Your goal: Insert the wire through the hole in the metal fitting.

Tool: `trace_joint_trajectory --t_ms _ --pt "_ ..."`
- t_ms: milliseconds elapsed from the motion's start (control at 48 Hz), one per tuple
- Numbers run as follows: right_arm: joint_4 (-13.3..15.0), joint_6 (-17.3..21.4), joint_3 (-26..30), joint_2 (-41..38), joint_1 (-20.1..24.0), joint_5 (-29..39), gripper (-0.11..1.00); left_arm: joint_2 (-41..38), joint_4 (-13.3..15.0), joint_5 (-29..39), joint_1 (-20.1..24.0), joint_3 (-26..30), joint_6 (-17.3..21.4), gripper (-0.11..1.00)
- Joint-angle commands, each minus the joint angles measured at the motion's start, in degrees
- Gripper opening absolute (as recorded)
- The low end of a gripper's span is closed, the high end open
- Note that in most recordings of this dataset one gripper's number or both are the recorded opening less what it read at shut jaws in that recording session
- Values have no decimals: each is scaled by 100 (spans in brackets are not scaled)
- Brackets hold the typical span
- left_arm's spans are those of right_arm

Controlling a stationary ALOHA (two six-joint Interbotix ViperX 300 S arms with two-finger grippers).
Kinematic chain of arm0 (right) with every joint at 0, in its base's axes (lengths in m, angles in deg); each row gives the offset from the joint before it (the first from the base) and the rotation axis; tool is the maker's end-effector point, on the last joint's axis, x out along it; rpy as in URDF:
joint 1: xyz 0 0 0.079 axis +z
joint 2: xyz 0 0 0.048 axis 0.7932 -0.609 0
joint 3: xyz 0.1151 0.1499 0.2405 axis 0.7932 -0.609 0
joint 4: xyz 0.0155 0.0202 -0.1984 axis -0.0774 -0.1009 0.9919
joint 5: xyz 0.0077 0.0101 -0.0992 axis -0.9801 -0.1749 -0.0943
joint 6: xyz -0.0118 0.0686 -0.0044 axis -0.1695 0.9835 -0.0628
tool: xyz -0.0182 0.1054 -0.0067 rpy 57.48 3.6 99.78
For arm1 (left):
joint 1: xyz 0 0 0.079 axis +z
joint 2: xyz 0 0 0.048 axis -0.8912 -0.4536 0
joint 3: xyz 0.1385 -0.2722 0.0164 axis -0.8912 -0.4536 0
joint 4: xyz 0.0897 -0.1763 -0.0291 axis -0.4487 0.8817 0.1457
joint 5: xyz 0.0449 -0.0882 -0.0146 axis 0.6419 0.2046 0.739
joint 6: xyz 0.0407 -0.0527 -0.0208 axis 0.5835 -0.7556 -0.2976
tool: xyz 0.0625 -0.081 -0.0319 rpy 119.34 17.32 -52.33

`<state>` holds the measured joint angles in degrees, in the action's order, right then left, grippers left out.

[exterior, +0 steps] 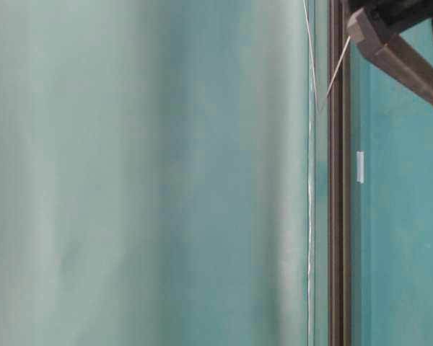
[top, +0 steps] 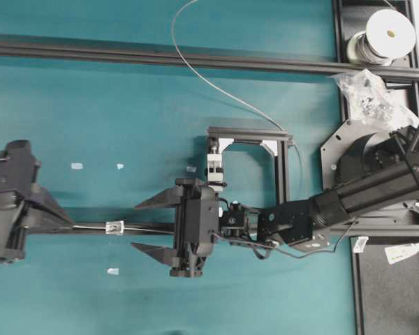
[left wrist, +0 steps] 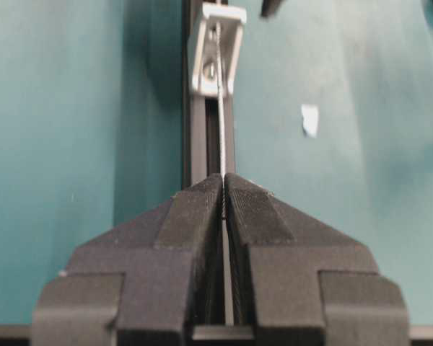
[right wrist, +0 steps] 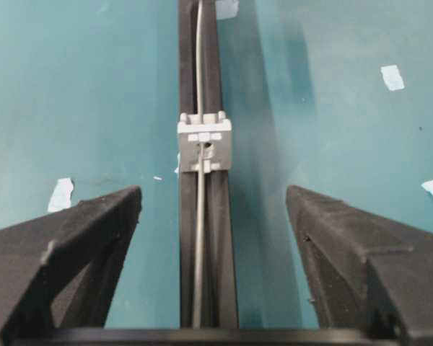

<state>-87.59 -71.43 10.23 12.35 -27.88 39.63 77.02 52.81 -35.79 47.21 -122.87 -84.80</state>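
thin silvery wire [left wrist: 221, 137] runs through the small shiny silver fitting [top: 114, 226] on the black rail [right wrist: 220, 238]. left gripper [left wrist: 224, 189] jaws clenched on it, right gripper [top: 148, 226] jaws released; a skewed pull could kink it.

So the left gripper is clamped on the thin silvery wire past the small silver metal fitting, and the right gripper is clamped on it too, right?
Not quite. The left gripper is clamped on the thin silvery wire past the small silver metal fitting, but the right gripper stands wide open either side of the wire, as the right wrist view shows.
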Motion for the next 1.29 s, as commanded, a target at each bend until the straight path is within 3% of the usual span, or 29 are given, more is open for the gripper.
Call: trace_joint_trajectory --t_ms 0,355,959,1126,1272 --pt "9 -18 53 202 -9 -18 90 404 -26 132 -53 -105 0 -10" --pt "9 -18 70 202 -9 35 90 1072 -35 422 -220 -756 -9 -10" --pt "9 -18 114 193 -9 53 90 1037 -35 422 -272 -729 44 -9" --pt "9 -18 114 193 -18 53 90 1046 -35 422 -272 -756 53 10" --pt "9 -18 123 193 -18 79 90 1037 -35 422 -272 -782 53 47"
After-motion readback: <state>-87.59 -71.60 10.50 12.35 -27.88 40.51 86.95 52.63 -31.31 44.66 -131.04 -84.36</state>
